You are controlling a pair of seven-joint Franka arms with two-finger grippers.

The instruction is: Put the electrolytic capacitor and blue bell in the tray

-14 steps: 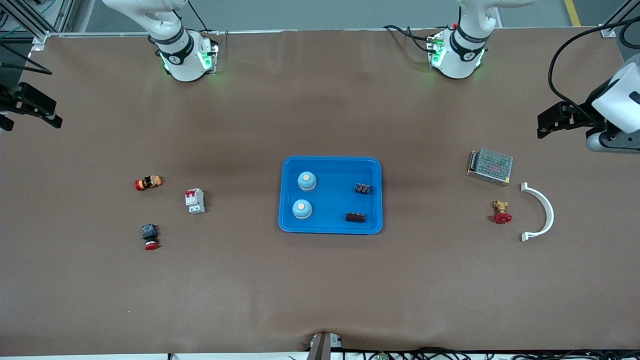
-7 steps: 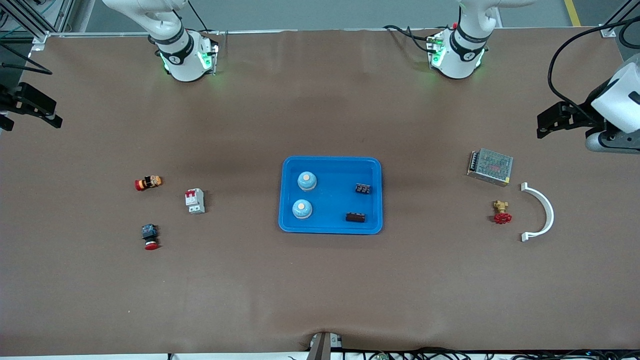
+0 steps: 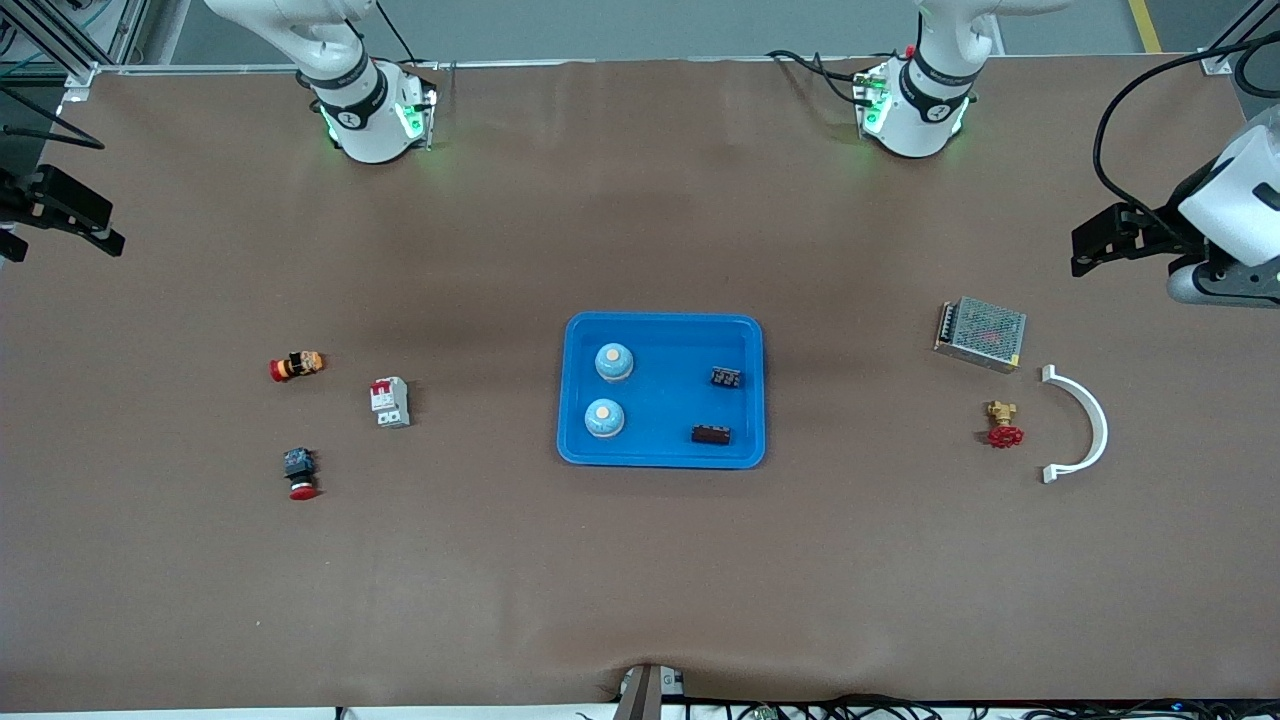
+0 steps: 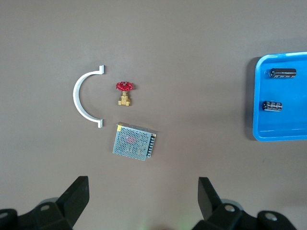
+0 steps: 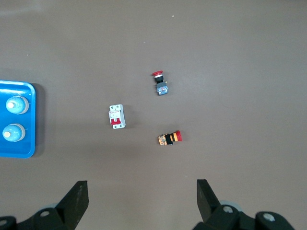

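Observation:
The bright blue tray [image 3: 665, 400] lies mid-table. Two blue bells [image 3: 614, 362] [image 3: 604, 417] stand in it toward the right arm's end. Two dark electrolytic capacitors [image 3: 726, 378] [image 3: 711, 434] lie in it toward the left arm's end. My left gripper [image 3: 1085, 250] hangs open and empty over bare table at the left arm's end; its wrist view shows the capacitors [image 4: 282, 73] in the tray [image 4: 288, 127]. My right gripper [image 3: 75, 225] hangs open and empty over the right arm's end; its wrist view shows the bells [image 5: 14, 105].
Toward the left arm's end lie a metal mesh power supply [image 3: 981, 333], a red-handled brass valve [image 3: 1003, 425] and a white curved bracket [image 3: 1085, 425]. Toward the right arm's end lie a white circuit breaker [image 3: 390, 402] and two red push buttons [image 3: 297, 366] [image 3: 300, 473].
The left gripper has drifted very slightly; nothing on the table has moved.

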